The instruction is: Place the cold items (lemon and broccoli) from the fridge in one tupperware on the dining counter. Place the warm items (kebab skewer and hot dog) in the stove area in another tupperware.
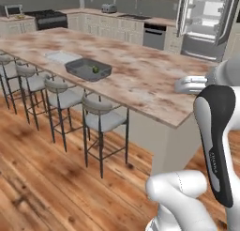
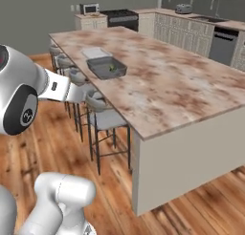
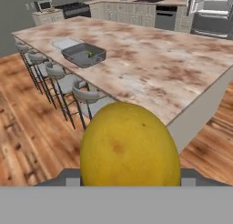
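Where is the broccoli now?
The broccoli lies inside the dark grey container on the marble counter, beside the pale tray, above the stools.

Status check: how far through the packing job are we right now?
Done: the broccoli already sits in the dark grey tupperware on the dining counter. In hand: the lemon is held between the fingers. Left: drop the lemon in with it, then fill the light grey tray with the warm items.

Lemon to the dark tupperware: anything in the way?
Nothing visible. The lemon sits in the pincer, off the dining counter; bare marble runs to the dark tupperware, which already holds the broccoli. Stools sit below counter height.
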